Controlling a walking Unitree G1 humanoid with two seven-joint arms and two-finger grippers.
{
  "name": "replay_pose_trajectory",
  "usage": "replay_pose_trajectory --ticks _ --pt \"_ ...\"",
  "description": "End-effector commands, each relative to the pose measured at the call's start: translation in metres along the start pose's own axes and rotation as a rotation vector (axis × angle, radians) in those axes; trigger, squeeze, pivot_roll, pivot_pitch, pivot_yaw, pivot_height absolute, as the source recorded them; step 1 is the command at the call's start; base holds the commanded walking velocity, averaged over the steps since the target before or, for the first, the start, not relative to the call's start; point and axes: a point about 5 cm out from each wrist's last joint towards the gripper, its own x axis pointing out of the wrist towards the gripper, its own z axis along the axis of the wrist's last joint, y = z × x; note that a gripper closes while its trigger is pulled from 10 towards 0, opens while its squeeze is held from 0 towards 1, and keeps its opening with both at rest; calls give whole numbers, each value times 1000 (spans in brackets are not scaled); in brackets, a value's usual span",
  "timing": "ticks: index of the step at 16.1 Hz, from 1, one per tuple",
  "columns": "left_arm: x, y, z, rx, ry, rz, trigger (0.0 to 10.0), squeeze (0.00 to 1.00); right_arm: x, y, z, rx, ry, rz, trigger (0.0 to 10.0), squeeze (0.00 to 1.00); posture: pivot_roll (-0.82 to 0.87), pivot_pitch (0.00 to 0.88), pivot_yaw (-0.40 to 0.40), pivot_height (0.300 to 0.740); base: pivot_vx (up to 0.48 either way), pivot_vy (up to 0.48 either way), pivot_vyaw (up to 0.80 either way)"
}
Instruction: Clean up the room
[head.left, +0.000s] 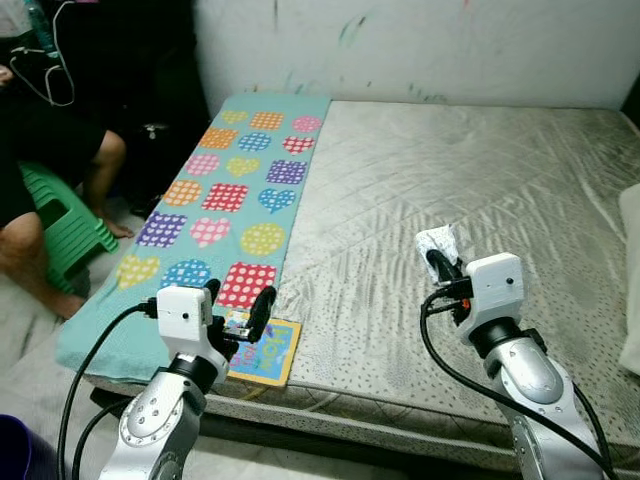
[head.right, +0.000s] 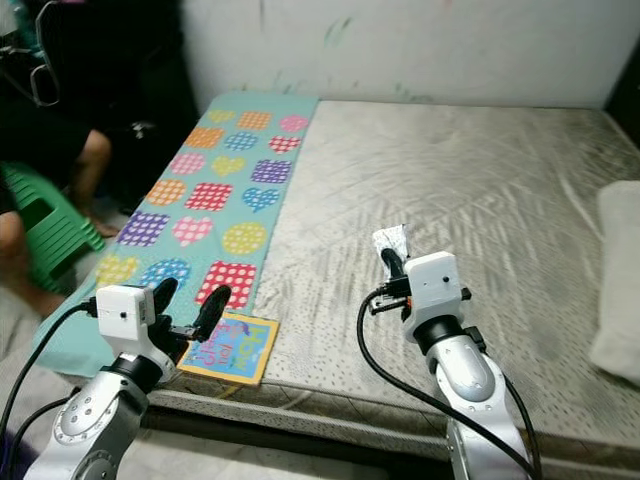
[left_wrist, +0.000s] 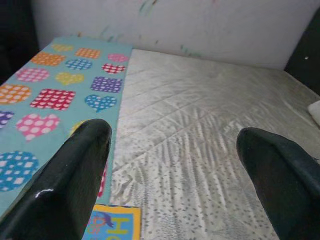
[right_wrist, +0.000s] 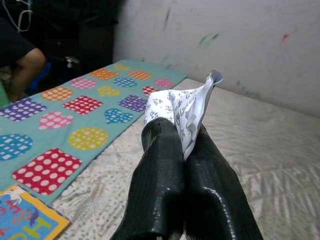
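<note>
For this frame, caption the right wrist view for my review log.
Right end effector shut on a printed paper scrap above the grey mattress, heart-patterned blanket alongside.

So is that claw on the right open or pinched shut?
Shut. The right claw has its two black fingers pressed together on a crumpled patterned paper, held above the mattress.

My arms are silver and rounded, each ending in a white boxy wrist block. Black cables loop from both. The left gripper (head.left: 237, 303) and right gripper (right_wrist: 181, 145) have long black fingers.
</note>
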Motion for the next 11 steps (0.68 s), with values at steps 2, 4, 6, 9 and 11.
replay_pose_trajectory --ticks 2,4,6,9,11 --pt "0 1 5 11 -18 -1 10000 0 -1 1 2 -2 -9 2 10000 0 -223 0 58 740 270 0 0" --pt "0 1 5 13 -18 -5 10000 0 0 -1 3 2 -13 -5 10000 0 -223 0 58 740 276 0 0" --pt "1 1 5 15 -19 -6 10000 0 -1 -2 4 8 -19 -14 10000 0 -222 0 59 740 308 0 0" --pt "-3 13 2 42 -7 49 10000 0 -13 -12 -7 25 25 -61 10000 0 -217 0 62 740 207 0 0" --pt "-11 28 0 74 7 104 10000 0 -31 -23 -17 -20 57 -123 10000 0 -223 0 65 740 0 0 0"
